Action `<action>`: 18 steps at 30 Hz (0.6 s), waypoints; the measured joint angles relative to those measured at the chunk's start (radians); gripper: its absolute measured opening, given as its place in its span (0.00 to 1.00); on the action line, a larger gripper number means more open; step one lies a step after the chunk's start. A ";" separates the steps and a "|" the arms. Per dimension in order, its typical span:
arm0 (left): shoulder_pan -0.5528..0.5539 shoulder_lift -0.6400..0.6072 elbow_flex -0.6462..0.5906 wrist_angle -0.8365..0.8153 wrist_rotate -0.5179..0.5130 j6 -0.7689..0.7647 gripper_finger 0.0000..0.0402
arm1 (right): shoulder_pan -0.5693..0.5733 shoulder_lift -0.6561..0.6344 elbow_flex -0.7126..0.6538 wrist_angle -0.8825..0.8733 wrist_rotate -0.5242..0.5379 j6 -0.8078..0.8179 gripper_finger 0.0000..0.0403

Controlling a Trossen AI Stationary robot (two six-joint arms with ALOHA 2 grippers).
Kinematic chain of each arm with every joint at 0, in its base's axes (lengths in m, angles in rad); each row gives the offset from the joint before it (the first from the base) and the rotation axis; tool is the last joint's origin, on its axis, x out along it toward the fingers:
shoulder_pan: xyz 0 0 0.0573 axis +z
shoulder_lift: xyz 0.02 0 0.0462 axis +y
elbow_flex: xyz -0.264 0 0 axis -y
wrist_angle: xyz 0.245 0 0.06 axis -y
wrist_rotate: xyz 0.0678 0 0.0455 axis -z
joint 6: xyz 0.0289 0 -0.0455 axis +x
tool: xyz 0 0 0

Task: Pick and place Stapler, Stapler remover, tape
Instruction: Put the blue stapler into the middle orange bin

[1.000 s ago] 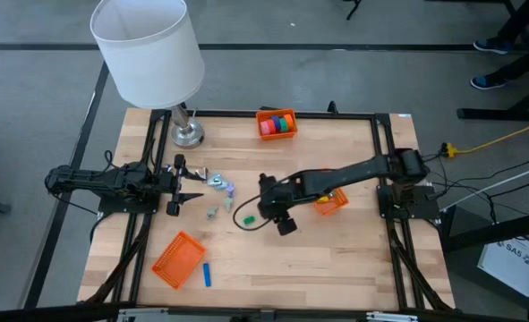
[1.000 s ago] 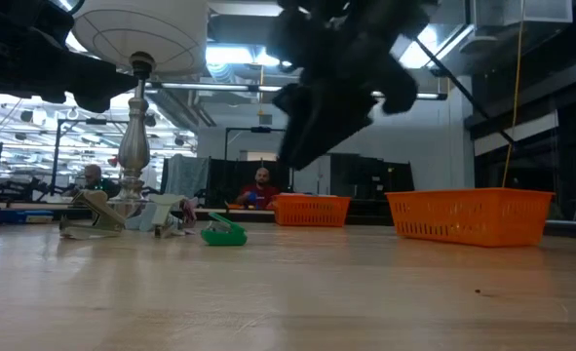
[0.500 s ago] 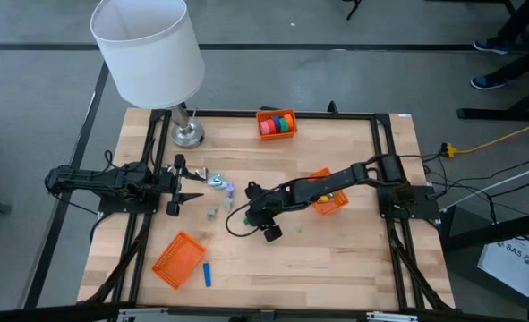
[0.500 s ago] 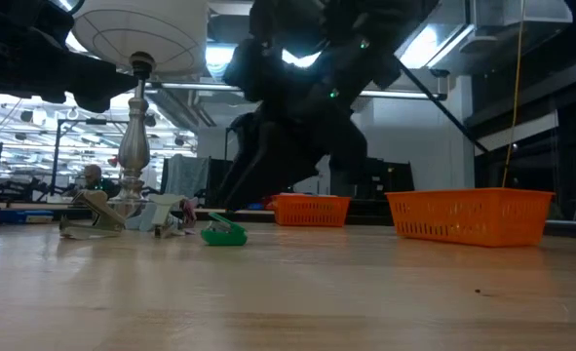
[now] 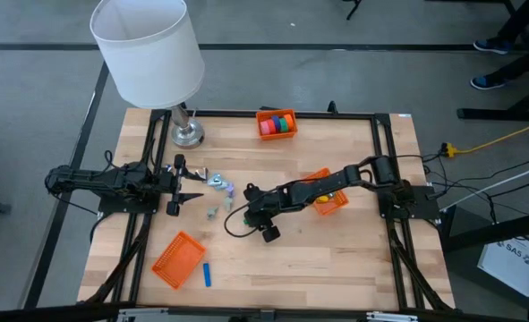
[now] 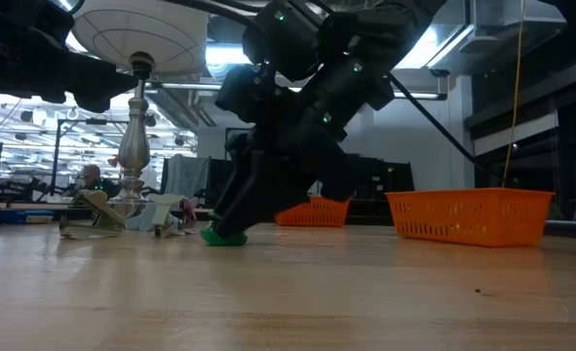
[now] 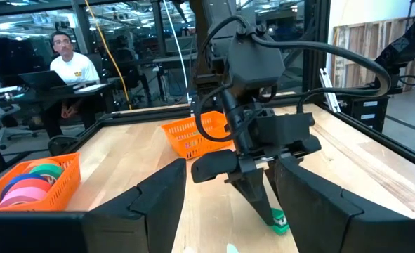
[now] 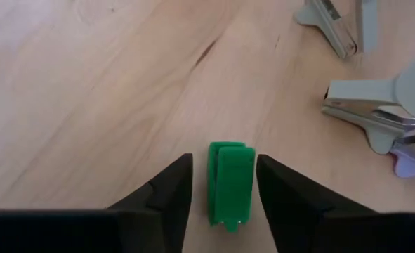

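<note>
A small green stapler lies flat on the wooden table, left of centre. My right gripper slants down over it, open, with one finger on each side and a thin gap still showing at each. In the high view the gripper hides the piece. Grey metal stapler removers lie just beyond it. Tape rolls sit in an orange basket at the far edge. My left gripper waits open at the table's left side.
A lamp with a white shade stands at the far left on its metal base. One orange basket sits under the right arm. Another orange basket and a blue piece lie near the front left.
My right gripper has come down and toward the table's left, tipping further downward, from above the table's middle to the green stapler, which it now straddles. The stapler has stayed where it lay.
</note>
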 joint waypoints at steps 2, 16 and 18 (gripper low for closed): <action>0.000 0.000 0.000 0.000 0.000 0.000 0.54 | 0.000 0.000 0.000 0.000 0.000 0.000 0.34; 0.000 0.000 0.000 0.000 0.000 0.000 0.53 | -0.009 -0.031 -0.001 -0.050 -0.070 0.025 0.15; 0.000 0.000 0.000 0.000 0.000 0.000 0.54 | -0.017 -0.059 0.000 -0.078 -0.069 0.023 0.15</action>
